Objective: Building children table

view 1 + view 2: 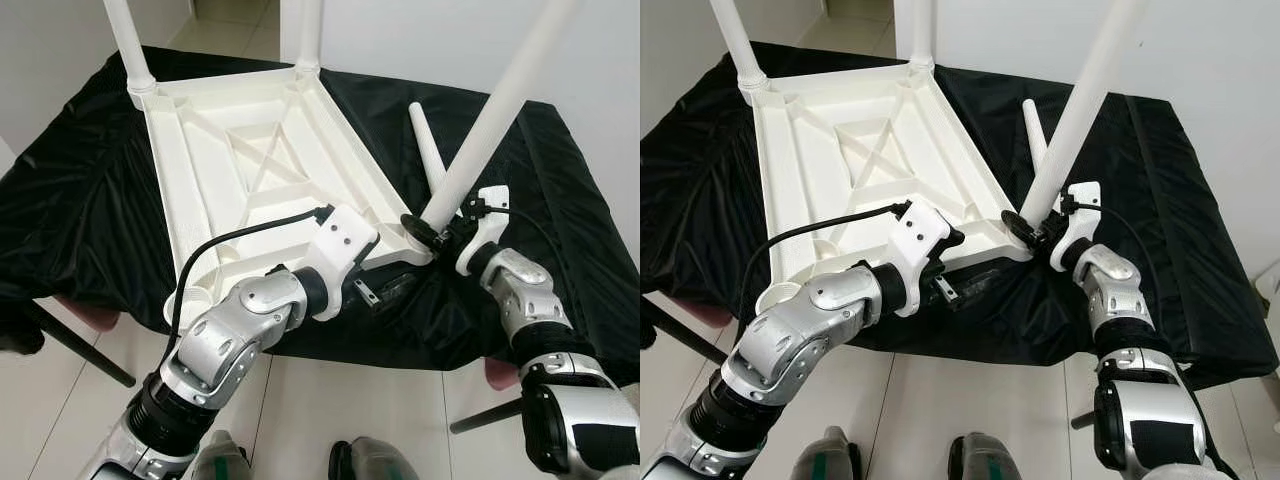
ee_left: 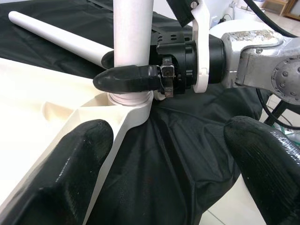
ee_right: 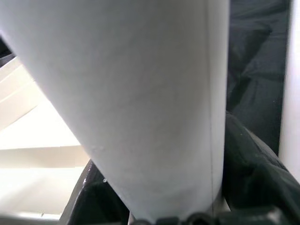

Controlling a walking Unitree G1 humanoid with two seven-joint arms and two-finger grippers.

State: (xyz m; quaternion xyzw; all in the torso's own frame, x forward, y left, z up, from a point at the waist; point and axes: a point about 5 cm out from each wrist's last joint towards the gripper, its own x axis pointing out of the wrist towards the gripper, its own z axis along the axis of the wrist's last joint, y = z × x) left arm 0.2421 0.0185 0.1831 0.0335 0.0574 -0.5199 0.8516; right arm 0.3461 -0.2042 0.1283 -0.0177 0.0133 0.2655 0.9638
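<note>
My right claw [image 1: 437, 232] grips a white leg [image 1: 490, 120] at the near corner socket of the upturned table [image 1: 260, 170] lying on the black-draped surface [image 1: 80, 190]. My left claw [image 1: 385, 292] hovers open beside that corner, holding nothing.

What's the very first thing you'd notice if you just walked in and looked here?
A white plastic children's table lying upside down on a black cloth, two legs already poking up at its far corners. The right gripper has its jaws clamped round a third white leg, leaning at the near right corner socket. A loose fourth leg lies on the cloth behind it, and the left gripper waits open nearby.
</note>
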